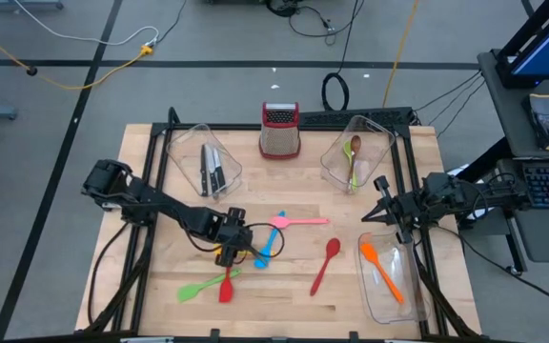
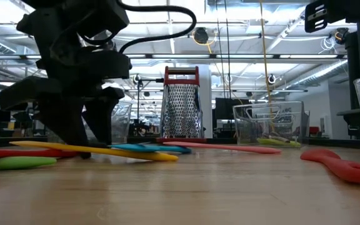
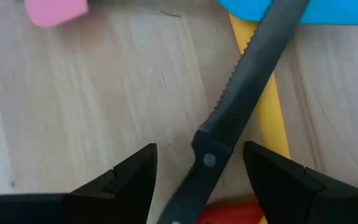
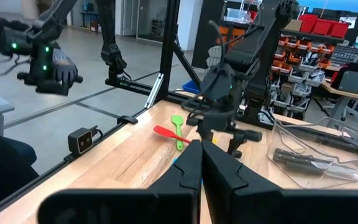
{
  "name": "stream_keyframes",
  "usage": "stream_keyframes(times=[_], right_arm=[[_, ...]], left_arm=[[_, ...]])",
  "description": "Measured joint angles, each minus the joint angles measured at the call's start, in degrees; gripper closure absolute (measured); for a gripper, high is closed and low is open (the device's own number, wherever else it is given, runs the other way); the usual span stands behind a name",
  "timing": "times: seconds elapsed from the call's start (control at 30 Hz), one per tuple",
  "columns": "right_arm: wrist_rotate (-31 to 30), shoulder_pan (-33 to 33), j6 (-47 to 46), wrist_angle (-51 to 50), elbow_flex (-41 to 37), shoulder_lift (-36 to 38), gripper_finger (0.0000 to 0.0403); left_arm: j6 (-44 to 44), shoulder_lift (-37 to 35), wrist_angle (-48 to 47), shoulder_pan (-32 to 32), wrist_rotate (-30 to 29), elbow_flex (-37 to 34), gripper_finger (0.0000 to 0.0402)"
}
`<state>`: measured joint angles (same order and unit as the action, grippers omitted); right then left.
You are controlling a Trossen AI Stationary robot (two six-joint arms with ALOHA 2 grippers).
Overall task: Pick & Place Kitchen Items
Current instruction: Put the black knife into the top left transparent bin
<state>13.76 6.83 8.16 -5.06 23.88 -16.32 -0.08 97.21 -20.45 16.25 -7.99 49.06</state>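
Tabletop (image 1: 284, 286): 1 red spoon, 1 red spatula.

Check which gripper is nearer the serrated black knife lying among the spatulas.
Left. The left gripper is right over the serrated knife, open fingers either side of its handle. The right gripper is shut, far across the table between the right-side bins.

High cam overhead; low cam table-level; wrist cams fwd; high+low share grater (image 1: 279, 131).

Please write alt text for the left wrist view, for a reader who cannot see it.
The left gripper hangs open over a black-handled serrated knife lying across a yellow spatula handle on the wooden table, with pink and blue spatula blades beyond.
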Motion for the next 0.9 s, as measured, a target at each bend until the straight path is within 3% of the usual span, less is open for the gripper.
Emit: stream_keyframes(times=[0.33, 0.73, 0.9], right_arm=[[0.0, 0.0, 0.0, 0.3, 0.0, 0.0, 0.0403], [-0.1, 0.0, -1.5, 0.3, 0.0, 0.0, 0.0403], [-0.1, 0.0, -1.5, 0.3, 0.0, 0.0, 0.0403]], left_arm=[[2.9, 1.1, 0.8, -0.3, 0.3, 0.0, 0.0166], [8.8, 1.2, 0.9, -0.2, 0.7, 0.0, 0.0332], [11.2, 1.4, -0.1, -0.1, -2.0, 1.8, 0.0339]])
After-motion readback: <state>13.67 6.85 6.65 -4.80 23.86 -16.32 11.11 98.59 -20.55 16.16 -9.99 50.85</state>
